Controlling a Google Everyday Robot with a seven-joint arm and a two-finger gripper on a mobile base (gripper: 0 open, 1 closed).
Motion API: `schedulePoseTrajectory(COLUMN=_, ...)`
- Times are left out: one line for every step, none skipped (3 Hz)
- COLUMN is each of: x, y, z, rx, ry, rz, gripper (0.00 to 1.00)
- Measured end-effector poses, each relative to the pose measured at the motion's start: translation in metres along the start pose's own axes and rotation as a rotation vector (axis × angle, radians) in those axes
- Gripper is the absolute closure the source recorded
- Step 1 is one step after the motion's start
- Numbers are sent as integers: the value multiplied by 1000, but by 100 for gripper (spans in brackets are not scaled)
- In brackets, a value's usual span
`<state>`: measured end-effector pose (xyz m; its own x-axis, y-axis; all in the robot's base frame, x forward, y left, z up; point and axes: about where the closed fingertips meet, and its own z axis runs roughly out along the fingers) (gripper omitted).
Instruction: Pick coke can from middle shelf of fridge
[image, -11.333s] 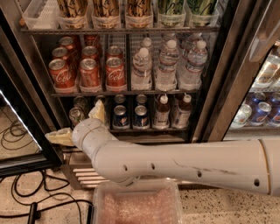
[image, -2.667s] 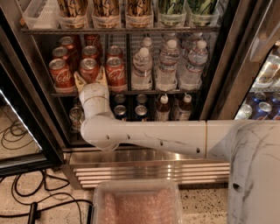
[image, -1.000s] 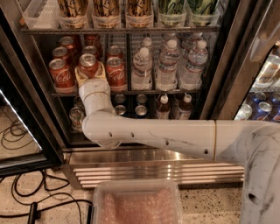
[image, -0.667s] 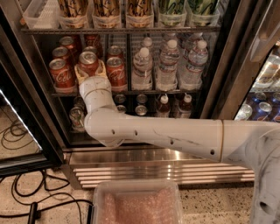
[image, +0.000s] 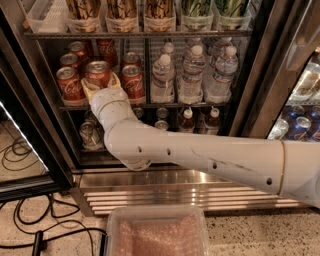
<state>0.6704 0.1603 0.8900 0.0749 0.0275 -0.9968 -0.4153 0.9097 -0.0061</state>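
The coke can is seen at the front of the middle shelf of the fridge — light, smooth, easily dented. It is gripped at mid-height by the gripper, jaws closed on its sides.

Shiny metal, clear plastic, smooth white arm.
At the wire middle shelf the gripper, with matt tan fingers, clasps a glossy red metal coke can; the water bottles are clear plastic.
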Motion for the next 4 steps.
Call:
schedulePoseTrajectory(x=12, y=7, z=-23, rx=-77, ry=68, rz=7, gripper=100)
schedulePoseTrajectory(x=26, y=-1, z=-44, rx=-171, ry=103, rz=43, gripper=100)
schedulePoseTrajectory(x=30, y=-18, z=-61, rx=-260, ry=103, rz=51, gripper=100)
schedulePoseTrajectory(x=29, y=-31, z=-79, rx=-338, ry=115, rz=41, gripper=100)
